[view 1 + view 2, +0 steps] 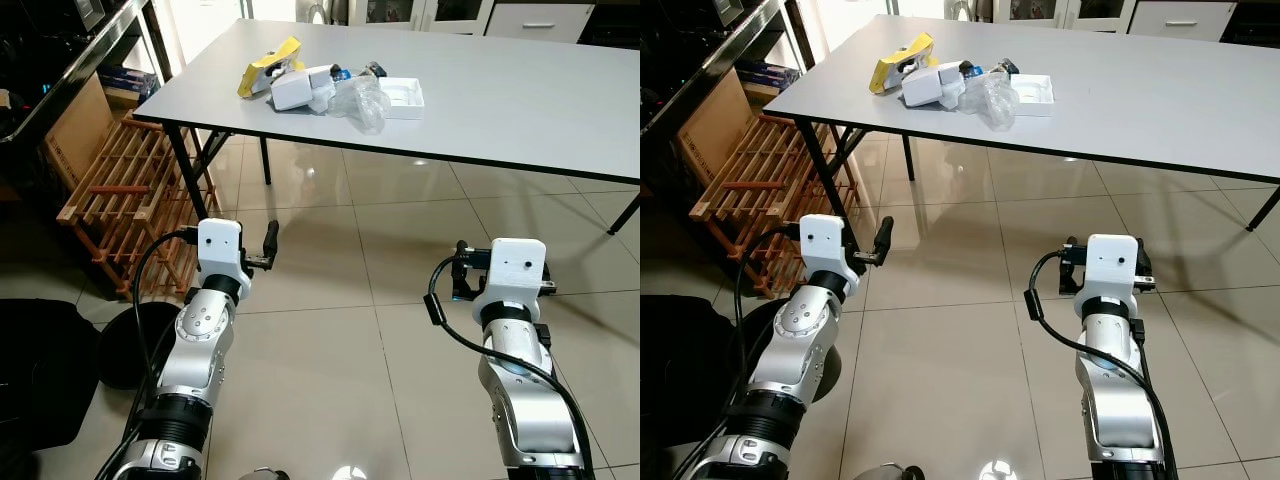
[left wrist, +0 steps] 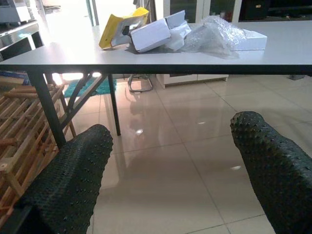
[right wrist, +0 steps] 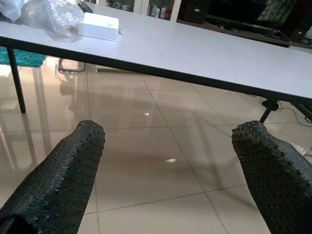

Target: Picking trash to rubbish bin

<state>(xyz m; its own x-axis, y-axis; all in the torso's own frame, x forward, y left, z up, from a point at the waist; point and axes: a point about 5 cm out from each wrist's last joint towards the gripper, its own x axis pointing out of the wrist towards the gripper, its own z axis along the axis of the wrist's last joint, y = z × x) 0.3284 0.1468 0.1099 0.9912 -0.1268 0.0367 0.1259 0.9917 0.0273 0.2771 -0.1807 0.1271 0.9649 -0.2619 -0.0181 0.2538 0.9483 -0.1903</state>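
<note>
Both claws, left (image 2: 165, 170) and right (image 3: 168, 170), spread over bare floor (image 1: 340, 330), short of trash (image 1: 330, 88) near table edge (image 1: 400, 152).

A grey table (image 1: 520, 100) on black legs stands on glossy beige floor tiles (image 1: 330, 350); a wooden rack (image 1: 120, 190) leans at its left; white cabinets (image 1: 480, 12) line the far wall.

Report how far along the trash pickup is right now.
Nothing looks done yet: the yellow packet, white box, crumpled clear plastic and flat white box all lie on the grey table. Nothing is in hand: the left gripper and right gripper are open, held just above table height over the tiled floor short of the table. All the picking and binning is left.
</note>
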